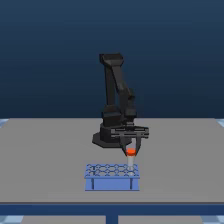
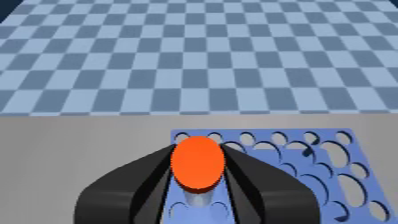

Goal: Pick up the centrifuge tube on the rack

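Observation:
The centrifuge tube point(image 1: 131, 156) stands upright over the exterior view's right end of the light-blue rack point(image 1: 112, 177), its whitish body running down to the rack's top. Its orange-red cap point(image 2: 197, 163) sits between my two black fingers point(image 2: 133, 190). My gripper point(image 1: 130, 150) hangs straight down over that spot, shut on the tube at the cap. In the wrist view the rack's round holes point(image 2: 302, 150) spread out beyond the cap. The tube's lower end still sits in a hole.
The rack stands near the front edge of the grey table point(image 1: 45, 160). The arm's black base point(image 1: 107, 135) is just behind it. A blue-and-white checkered floor point(image 2: 195, 55) lies beyond the table.

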Motion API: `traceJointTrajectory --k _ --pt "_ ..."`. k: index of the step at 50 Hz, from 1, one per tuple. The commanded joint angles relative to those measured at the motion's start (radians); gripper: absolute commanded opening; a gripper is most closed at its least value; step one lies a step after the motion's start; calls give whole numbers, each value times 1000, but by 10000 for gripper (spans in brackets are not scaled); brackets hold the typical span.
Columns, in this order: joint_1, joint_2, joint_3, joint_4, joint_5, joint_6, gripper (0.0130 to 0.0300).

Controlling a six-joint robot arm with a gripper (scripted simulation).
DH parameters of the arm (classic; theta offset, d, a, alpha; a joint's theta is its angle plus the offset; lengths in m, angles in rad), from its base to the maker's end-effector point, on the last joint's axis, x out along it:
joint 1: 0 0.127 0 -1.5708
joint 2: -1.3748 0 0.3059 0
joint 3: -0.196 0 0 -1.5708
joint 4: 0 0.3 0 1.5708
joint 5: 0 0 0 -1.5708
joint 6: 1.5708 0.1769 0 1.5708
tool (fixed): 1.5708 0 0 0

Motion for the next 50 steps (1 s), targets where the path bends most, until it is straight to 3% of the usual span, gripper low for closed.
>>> traceJointTrajectory --k 1,28,50 --pt "0 -11 -7 43 13 -54 130" --pt "0 -83 -55 399 54 -426 130" --pt "0 -130 -98 706 56 -746 130"
